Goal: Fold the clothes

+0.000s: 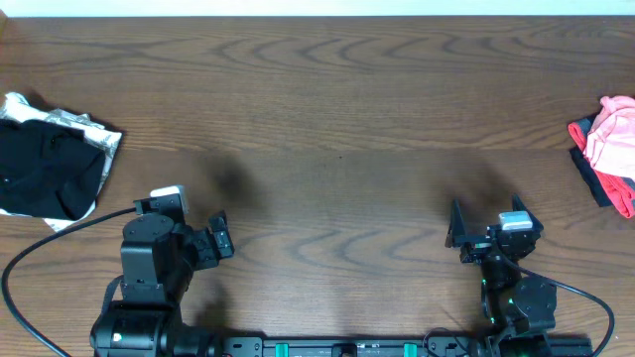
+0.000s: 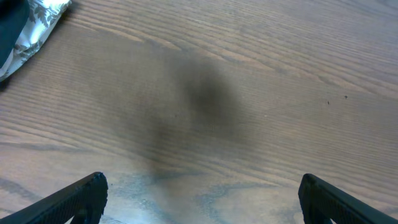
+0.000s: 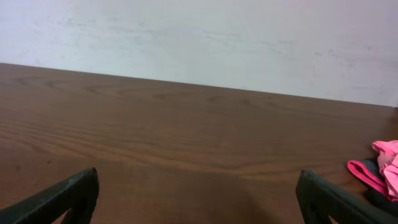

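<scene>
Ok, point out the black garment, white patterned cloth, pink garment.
Limp black fabric garment (image 1: 45, 169): overhead view, its middle.
White patterned cloth (image 1: 105, 145): overhead view, right edge.
Pink crumpled garment (image 1: 615, 139): overhead view, upper part.

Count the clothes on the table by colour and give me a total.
Black garment: 1
White patterned piece: 1
Pink garment: 1
Dark piece with red trim: 1
Total: 4 that show; anything buried underneath cannot be told.

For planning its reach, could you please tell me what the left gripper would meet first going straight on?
Probably the bare table: the left gripper points down at it, and the clothes lie aside.
</scene>
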`<action>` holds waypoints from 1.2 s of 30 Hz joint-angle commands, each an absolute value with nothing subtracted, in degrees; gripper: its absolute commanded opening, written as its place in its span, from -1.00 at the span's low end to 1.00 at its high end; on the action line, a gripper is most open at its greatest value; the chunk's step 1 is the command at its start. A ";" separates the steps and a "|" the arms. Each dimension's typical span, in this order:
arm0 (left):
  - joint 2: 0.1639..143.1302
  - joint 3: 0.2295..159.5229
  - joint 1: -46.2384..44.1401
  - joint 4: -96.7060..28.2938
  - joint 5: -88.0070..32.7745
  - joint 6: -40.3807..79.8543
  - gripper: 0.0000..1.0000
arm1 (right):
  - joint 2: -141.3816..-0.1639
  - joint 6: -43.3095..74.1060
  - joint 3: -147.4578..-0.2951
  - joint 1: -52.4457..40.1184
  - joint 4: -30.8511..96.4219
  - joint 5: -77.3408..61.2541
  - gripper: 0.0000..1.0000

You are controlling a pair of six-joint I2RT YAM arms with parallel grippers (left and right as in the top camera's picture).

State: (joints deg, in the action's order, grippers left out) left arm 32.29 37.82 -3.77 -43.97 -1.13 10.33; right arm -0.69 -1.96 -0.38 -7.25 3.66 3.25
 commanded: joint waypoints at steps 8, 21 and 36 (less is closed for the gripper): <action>24.91 36.91 -3.62 -46.68 -0.38 9.96 0.96 | -0.38 -2.63 -0.32 -5.65 3.90 3.62 0.99; 3.42 11.73 -3.62 -20.64 -1.54 9.76 0.96 | -0.38 -2.63 -0.32 -5.65 3.90 3.62 0.98; 0.08 0.23 -3.62 -1.69 -0.84 7.57 0.96 | -0.38 -2.63 -0.32 -5.65 3.90 3.62 0.98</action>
